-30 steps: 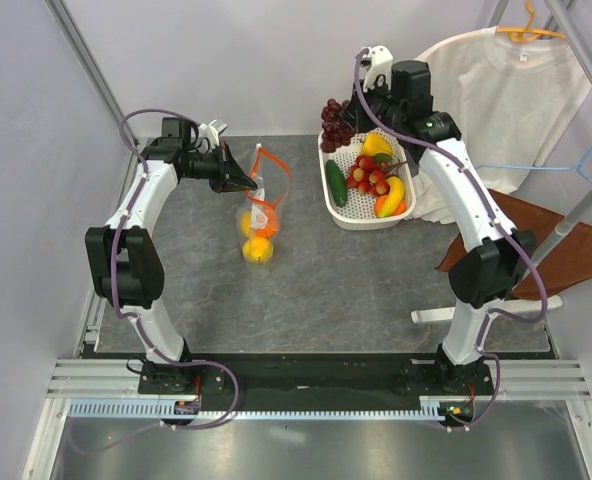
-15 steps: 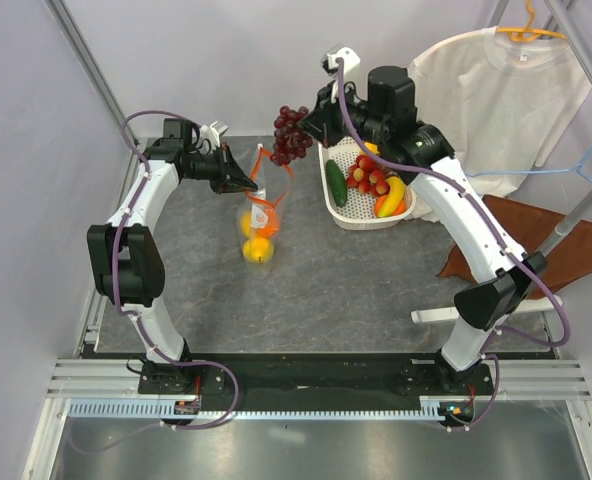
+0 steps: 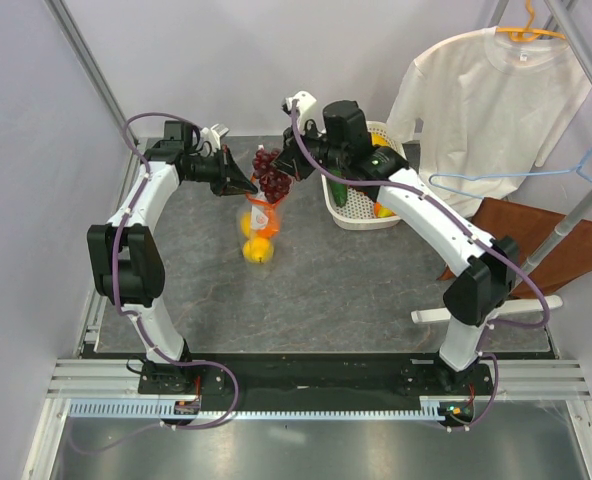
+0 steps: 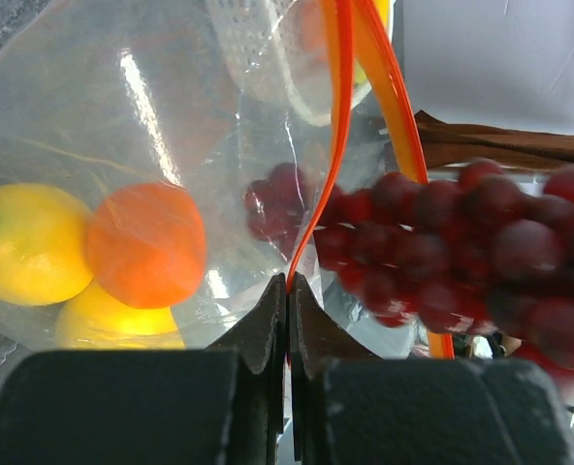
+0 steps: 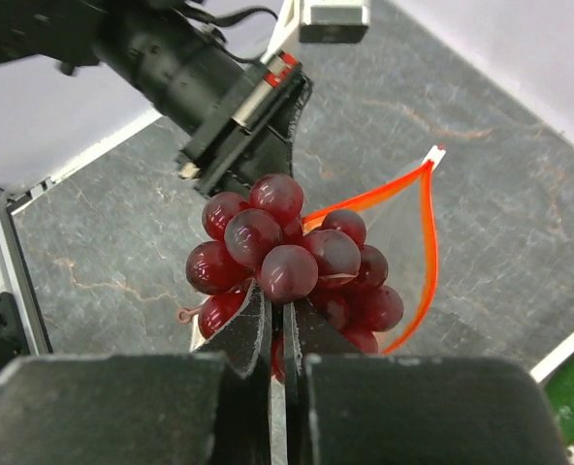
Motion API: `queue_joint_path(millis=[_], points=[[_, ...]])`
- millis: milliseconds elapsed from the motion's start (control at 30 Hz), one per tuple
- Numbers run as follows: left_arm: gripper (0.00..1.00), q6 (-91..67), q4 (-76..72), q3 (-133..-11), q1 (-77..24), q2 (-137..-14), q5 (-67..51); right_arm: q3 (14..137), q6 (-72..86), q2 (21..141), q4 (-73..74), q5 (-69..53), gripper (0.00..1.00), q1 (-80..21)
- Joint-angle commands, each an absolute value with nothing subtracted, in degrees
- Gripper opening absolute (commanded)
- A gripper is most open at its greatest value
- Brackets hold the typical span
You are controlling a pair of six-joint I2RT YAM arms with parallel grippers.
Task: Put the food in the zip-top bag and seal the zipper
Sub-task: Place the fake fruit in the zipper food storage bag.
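Left claw [image 4: 288,288], pinched on the zipper [image 4: 337,107], holds the zip-top bag [image 4: 161,116] open; right claw [image 5: 275,300], clamped on the grape bunch [image 5: 289,254] above its mouth, could snag the narrow rim.

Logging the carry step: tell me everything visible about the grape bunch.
The grape bunch is a tight cluster of glossy, dark red, plastic-looking balls. The right end effector is shut on it, holding it in the air at the open mouth of the zip-top bag, close to the orange-red zipper. Whether it touches the bag is unclear.
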State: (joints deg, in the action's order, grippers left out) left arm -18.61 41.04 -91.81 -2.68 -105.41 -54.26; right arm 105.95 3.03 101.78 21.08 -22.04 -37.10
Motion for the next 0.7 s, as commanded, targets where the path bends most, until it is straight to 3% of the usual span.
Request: queue_joint_path(millis=[0, 167, 200, 233, 267, 367, 433, 533, 667], points=[[0.02, -16.08, 41.31, -90.97, -2.46, -102.48, -56.6, 106.96, 5.18, 103.62, 14.24, -22.59, 0.0, -37.7], [0.02, -15.56, 41.4, -90.97, -2.46, -101.69, -58.27, 105.91, 4.13, 106.08, 15.11, -22.06, 0.0, -38.58], [0.02, -15.38, 41.31, -91.05, -2.46, -101.52, -59.05, 106.26, 3.96, 106.69, 15.55, -21.63, 0.06, -38.58], [0.02, -15.29, 41.4, -91.14, -2.46, -101.51, -59.58, 106.69, 3.96, 107.83, 16.86, -21.53, 0.13, -38.58], [0.02, -15.29, 41.4, -91.23, -2.46, -101.43, -60.11, 107.4, 3.87, 108.36, 17.66, -21.53, 0.3, -38.67], [0.02, -15.55, 41.31, -91.32, -2.37, -100.99, -62.4, 109.25, 3.96, 108.2, 19.68, -22.76, 0.64, -38.58], [0.02, -15.64, 41.31, -91.67, -2.29, -100.55, -63.45, 108.72, 4.65, 106.35, 20.21, -22.59, 0.82, -38.5], [0.02, -15.73, 41.22, -92.2, -2.02, -100.46, -63.9, 106.53, 7.28, 103.45, 21.18, -21.63, 0.87, -37.36], [0.02, -15.56, 41.57, -92.11, -1.93, -100.63, -63.98, 102.49, 13.07, 102.31, 21.97, -20.04, 0.86, -32.79]])
